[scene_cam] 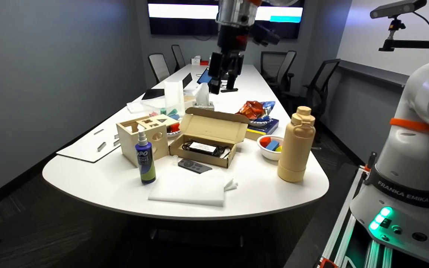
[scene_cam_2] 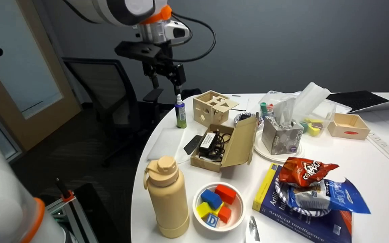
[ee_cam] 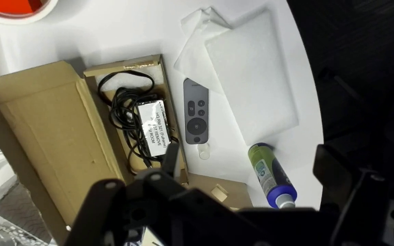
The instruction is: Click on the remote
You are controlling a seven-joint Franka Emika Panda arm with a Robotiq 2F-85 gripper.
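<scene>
The remote [scene_cam: 194, 166] is a thin dark grey slab lying flat on the white table, beside the open cardboard box. It also shows in an exterior view [scene_cam_2: 192, 144] and in the wrist view [ee_cam: 196, 118], buttons up. A corner of the white wrap covers a little of one end of it. My gripper [ee_cam: 246, 158] is open, with its fingers wide apart and nothing between them. In both exterior views the gripper [scene_cam: 222, 87] [scene_cam_2: 166, 87] hangs well above the table, apart from the remote.
The cardboard box [ee_cam: 56, 130] holds a black adapter and cables. A spray bottle [ee_cam: 268, 172] stands near the wooden shape box [scene_cam: 145, 137]. White folded wrap [ee_cam: 251, 75] lies by the table edge. A tan bottle [scene_cam: 297, 145] and a bowl of blocks [scene_cam_2: 218, 206] stand across the box.
</scene>
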